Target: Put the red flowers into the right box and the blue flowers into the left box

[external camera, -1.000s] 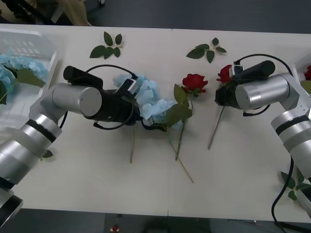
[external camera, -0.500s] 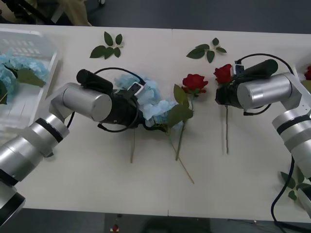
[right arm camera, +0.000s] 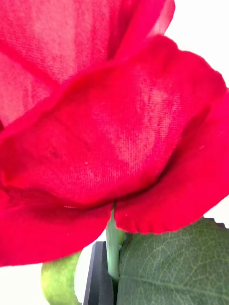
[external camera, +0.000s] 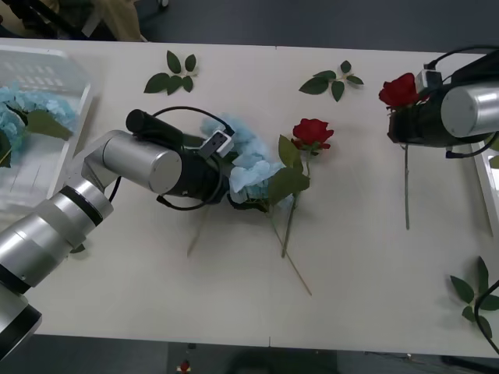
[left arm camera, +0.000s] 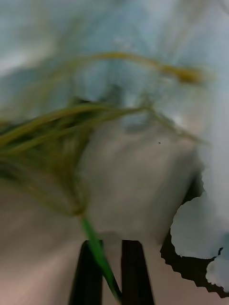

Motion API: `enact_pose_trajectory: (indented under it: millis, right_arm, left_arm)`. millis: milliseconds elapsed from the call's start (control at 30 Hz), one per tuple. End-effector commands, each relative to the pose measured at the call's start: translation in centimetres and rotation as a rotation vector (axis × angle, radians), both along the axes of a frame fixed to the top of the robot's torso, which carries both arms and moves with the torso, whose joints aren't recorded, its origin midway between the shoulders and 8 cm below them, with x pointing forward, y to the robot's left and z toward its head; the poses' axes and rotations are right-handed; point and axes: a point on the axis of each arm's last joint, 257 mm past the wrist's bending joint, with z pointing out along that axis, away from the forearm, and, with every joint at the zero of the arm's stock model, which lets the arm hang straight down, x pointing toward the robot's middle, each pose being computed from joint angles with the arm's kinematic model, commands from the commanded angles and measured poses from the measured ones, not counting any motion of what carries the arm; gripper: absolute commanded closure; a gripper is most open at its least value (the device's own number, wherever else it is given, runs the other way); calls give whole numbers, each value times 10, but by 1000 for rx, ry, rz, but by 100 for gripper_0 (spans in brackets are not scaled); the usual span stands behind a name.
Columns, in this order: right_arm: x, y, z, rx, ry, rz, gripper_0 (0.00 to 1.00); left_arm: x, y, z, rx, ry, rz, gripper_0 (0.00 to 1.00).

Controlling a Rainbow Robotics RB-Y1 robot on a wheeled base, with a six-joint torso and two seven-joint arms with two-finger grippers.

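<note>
Front view: the right end effector point(external camera: 407, 117) hangs over the far right of the white bench point(external camera: 234, 312), closed on a red flower point(external camera: 398, 89) whose stem point(external camera: 406, 187) dangles toward the robot. Right wrist view has the red bloom point(right arm camera: 109, 124) pressed close, its thin stem running down beside 1 black finger point(right arm camera: 100, 274) and a green leaf point(right arm camera: 176, 267).

Near the bench's middle, the left end effector point(external camera: 226, 178) sits low among the blue flowers point(external camera: 249, 160). Left wrist view shows its 2 black fingers point(left arm camera: 88, 276) nearly together with a green stem point(left arm camera: 98, 255) between them, pale blue fluff close around.

Just right of the blue cluster lies another red flower point(external camera: 312, 131), its stem crossing a second stem on the bench. 2 loose leaf sprigs point(external camera: 173, 74) lie along the far edge, and 1 more point(external camera: 474, 296) lies at the near right.

At far left the left box point(external camera: 54, 70) holds blue flowers point(external camera: 23, 109). The right box point(external camera: 487, 187) shows its rim at the right edge. Beyond the bench is dark floor.
</note>
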Motion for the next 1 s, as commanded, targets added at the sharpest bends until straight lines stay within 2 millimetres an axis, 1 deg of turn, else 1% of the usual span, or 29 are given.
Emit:
enact_pose_trajectory:
  millis: [33,167,267,300,367,433,500,533,600,667,700,733,767,800,833,867,933,1000]
  right_arm:
    - [7,-22,71,-96,-97,35,100]
    - [0,-47,102,-129,-117,25,100]
    - [-7,-78,122,-157,-120,1,100]
    - [-10,-94,130,-190,-120,-11,100]
    - [-13,-109,137,-221,-121,-23,100]
    - [-19,-136,145,-270,-112,-49,100]
    - [-24,-158,149,-335,-95,-48,100]
    - [-25,-170,152,-368,-89,-51,100]
    - [-29,-190,154,-406,-77,-56,100]
    - [-32,-213,156,-448,-65,-57,100]
    - [-33,-219,156,-457,-61,-60,100]
    - [-34,-229,156,-473,-57,-62,100]
    - [-36,-244,156,-502,-52,-69,100]
    - [-36,-251,155,-515,-48,-70,100]
    - [-38,-260,155,-534,-44,-75,100]
    - [-37,-270,155,-557,-46,-75,100]
    - [-38,-287,155,-600,-48,-83,100]
    - [-38,-299,153,-621,-50,-86,100]
  left_arm:
    - [19,9,21,-46,-37,66,100]
    - [28,21,33,-53,-59,85,100]
    - [37,34,49,-59,-89,105,100]
    - [43,44,59,-62,-106,120,100]
    - [47,51,71,-68,-117,131,100]
    - [49,64,95,-80,-113,152,100]
    - [47,76,117,-81,-99,165,100]
    - [44,82,129,-76,-94,166,100]
    - [35,101,151,-56,-72,177,100]
    - [18,133,180,-5,-52,186,100]
    - [14,141,186,13,-53,183,100]
    - [8,156,198,45,-58,177,100]
    - [-3,178,211,95,-56,173,100]
    - [-9,194,220,130,-59,174,100]
    - [-14,211,226,167,-60,178,100]
    - [-20,236,235,225,-64,190,100]
    - [-28,274,247,321,-69,196,100]
    - [-34,305,254,413,-71,197,100]
